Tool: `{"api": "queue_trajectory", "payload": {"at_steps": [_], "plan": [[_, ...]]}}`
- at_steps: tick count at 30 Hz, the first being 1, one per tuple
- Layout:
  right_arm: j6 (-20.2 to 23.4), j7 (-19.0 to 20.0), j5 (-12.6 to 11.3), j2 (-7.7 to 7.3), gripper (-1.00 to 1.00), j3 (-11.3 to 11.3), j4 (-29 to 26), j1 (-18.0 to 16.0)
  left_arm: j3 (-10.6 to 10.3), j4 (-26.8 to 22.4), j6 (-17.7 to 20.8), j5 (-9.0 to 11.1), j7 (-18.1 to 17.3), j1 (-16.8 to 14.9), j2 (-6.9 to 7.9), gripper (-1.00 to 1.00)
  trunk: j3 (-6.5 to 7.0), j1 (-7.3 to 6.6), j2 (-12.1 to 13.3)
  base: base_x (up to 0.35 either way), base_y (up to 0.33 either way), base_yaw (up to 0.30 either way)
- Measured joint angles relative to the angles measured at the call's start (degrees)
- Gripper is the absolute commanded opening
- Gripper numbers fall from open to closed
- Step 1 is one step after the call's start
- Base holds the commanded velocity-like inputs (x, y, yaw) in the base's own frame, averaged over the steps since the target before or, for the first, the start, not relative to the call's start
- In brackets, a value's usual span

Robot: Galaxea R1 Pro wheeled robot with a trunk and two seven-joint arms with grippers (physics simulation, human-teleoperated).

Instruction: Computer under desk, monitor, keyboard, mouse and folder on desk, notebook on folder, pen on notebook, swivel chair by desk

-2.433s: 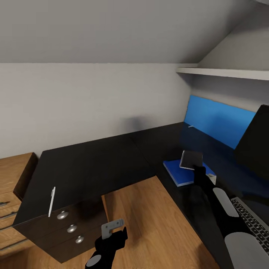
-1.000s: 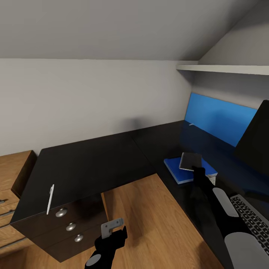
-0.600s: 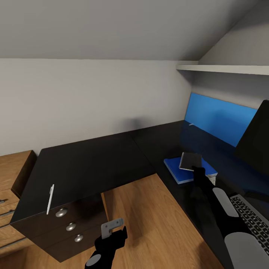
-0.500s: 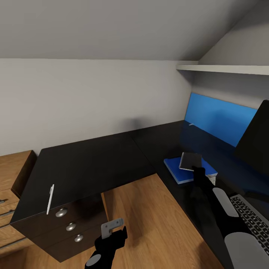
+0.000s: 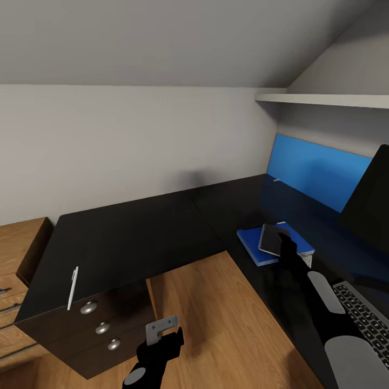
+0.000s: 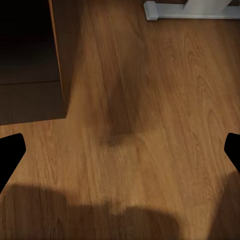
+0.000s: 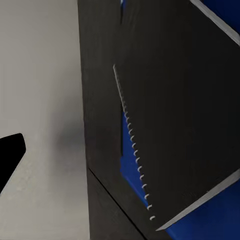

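Right claw (image 5: pixel 282 237) lowered, notebook (image 5: pixel 272 238) flatter on folder (image 5: pixel 254 244)

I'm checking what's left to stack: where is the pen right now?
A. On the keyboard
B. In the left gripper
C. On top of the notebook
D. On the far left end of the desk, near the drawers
D: the pen lies on the desk at its left end above the drawers, well away from the notebook on the folder.
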Motion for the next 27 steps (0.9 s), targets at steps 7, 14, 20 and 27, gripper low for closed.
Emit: {"api": "queue_trajectory", "payload": {"at_steps": [7,14,20,27], "plan": [[0.0,0.1,0.0,-0.01,1.0,0.0,0.0,0.0,0.0,0.0,0.0,0.0,0.0,0.0,0.04,1.0,0.0,0.0,0.0,0.0,0.0,0.0],[0.0,0.1,0.1,-0.08,1.0,0.0,0.0,0.0,0.0,0.1,0.0,0.0,-0.1,0.0,0.17,1.0,0.0,0.0,0.0,-0.024,-0.029,0.0],[0.0,0.2,0.1,-0.08,1.0,0.0,0.0,0.0,0.0,0.2,0.0,0.0,-0.1,0.0,0.18,1.0,0.0,0.01,0.0,-0.099,-0.117,0.0],[0.0,0.2,0.1,-0.06,1.0,0.0,0.0,0.0,0.0,0.2,0.0,-0.1,-0.1,0.0,0.18,1.0,0.0,0.0,0.0,-0.011,-0.013,0.0]]}}
